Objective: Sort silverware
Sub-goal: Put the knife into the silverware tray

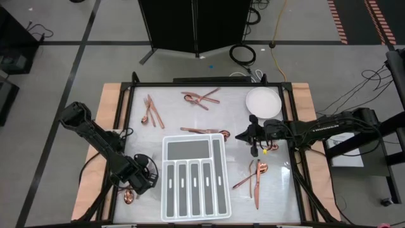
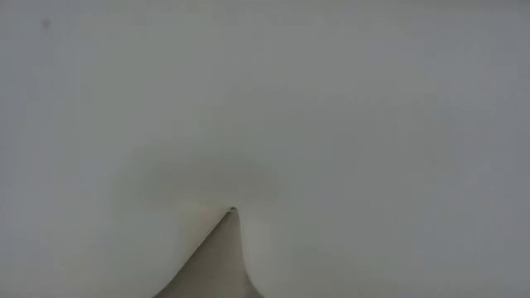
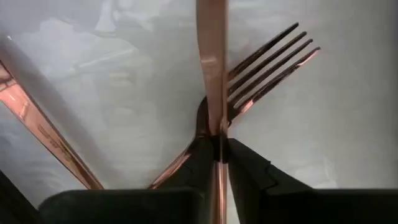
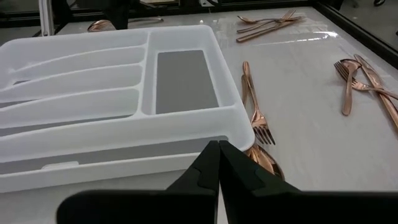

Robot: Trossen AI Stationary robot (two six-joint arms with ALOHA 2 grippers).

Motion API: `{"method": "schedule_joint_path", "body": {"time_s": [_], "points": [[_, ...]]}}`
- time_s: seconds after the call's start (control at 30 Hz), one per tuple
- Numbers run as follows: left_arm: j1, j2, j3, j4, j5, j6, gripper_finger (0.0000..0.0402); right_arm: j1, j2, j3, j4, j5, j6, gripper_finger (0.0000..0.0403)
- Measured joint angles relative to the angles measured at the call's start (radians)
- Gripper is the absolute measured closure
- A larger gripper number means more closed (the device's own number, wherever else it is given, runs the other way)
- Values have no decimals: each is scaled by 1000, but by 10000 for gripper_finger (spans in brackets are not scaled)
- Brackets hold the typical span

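Copper silverware (image 1: 256, 177) lies in groups on the white table: far left (image 1: 152, 111), far middle (image 1: 201, 97), along the tray's far edge (image 1: 201, 131), right of the tray, and near left (image 1: 128, 195). The white divided tray (image 1: 195, 177) sits near the middle. My left gripper (image 1: 140, 180) (image 3: 217, 142) is left of the tray and slightly open around a knife (image 3: 211, 74) that crosses a fork (image 3: 267, 62). My right gripper (image 1: 243, 135) (image 4: 219, 149) is shut with nothing in it. It hovers by the tray's far right corner (image 4: 239, 134), beside a fork (image 4: 255, 118) and spoon (image 4: 264, 160). My left gripper has the knife between its two opening fingers (image 3: 249, 168). The flat blade (image 3: 214, 121) stands edge-up in the gap and runs on past the fingertips, along the fingers. Whether the knife is lifted clear of the fork and table, I cannot tell.
A round white plate (image 1: 262, 100) stands at the far right of the table. A black frame (image 1: 209, 83) rims the table. Another copper piece (image 3: 43, 134) lies beside my left gripper. The low view shows only a blank whitish surface (image 2: 265, 99) close to the camera.
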State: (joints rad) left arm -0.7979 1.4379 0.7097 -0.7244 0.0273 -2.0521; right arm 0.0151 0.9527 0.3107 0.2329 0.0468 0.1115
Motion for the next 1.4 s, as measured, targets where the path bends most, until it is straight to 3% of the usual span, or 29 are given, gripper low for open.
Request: {"method": "schedule_joint_path", "body": {"time_s": [0.17, 0.3, 0.7, 1.4], "points": [[0, 46, 2, 17, 21, 11, 310, 0, 0, 0, 0, 0, 0, 403], [0, 52, 3, 16, 24, 26, 301, 0, 0, 0, -3, 0, 0, 403], [1, 49, 3, 36, 22, 35, 393, 0, 0, 0, -23, 0, 7, 403], [0, -88, -1, 27, -80, 47, 390, 0, 0, 0, -28, 0, 4, 403]]}}
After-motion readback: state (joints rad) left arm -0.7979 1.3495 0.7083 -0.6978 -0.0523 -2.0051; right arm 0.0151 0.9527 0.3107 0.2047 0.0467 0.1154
